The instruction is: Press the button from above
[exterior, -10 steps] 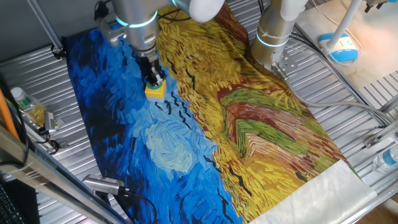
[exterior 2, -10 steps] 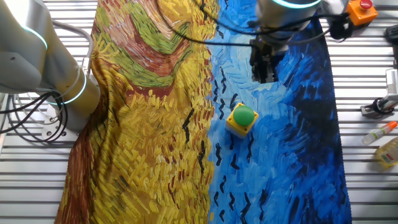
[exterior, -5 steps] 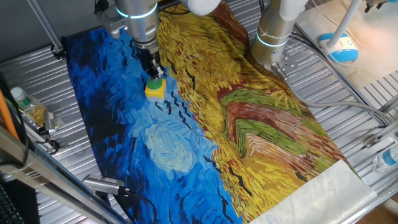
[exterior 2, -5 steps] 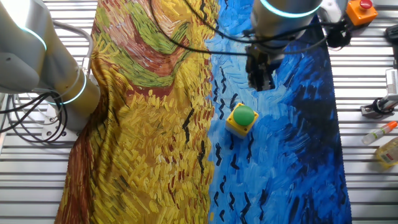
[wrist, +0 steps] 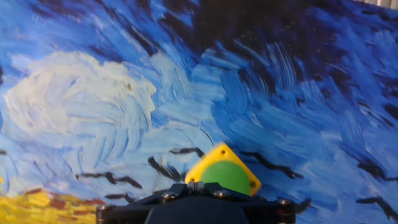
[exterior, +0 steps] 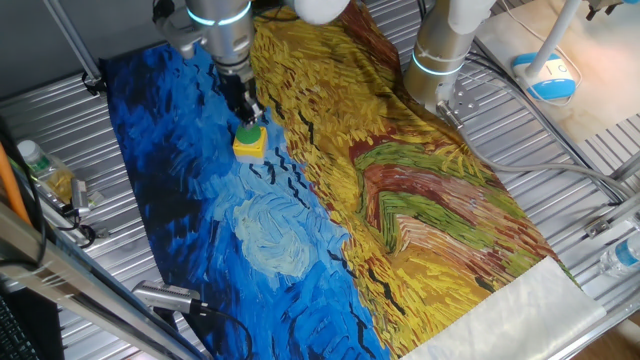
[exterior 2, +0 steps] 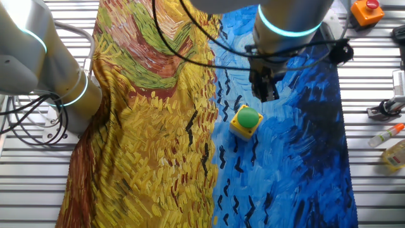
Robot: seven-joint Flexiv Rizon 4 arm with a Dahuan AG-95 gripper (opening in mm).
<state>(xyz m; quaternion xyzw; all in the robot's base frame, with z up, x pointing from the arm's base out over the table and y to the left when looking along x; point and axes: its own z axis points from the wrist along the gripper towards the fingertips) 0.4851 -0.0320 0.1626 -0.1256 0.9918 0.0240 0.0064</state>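
Note:
The button (exterior: 250,143) is a small yellow box with a round green cap. It sits on the blue part of the painted cloth and also shows in the other fixed view (exterior 2: 246,120). My gripper (exterior: 249,112) hangs above it, a little to the far side, with a gap between its tips and the cap (exterior 2: 248,117). It also shows in the other fixed view (exterior 2: 266,94). In the hand view the fingertips (wrist: 195,185) are pressed together, with the green cap (wrist: 225,175) just beyond them. The gripper holds nothing.
The painted cloth (exterior: 400,200) covers the slatted metal table. A second arm's base (exterior: 440,60) stands on the yellow side. Small bottles (exterior 2: 395,152) lie at the table edge, and an orange box with a red button (exterior 2: 367,9) sits in a corner.
The gripper has shifted sideways over the cloth to sit more directly above the button. The green cap, partly covered before in one fixed view, now shows more fully. The button has not moved.

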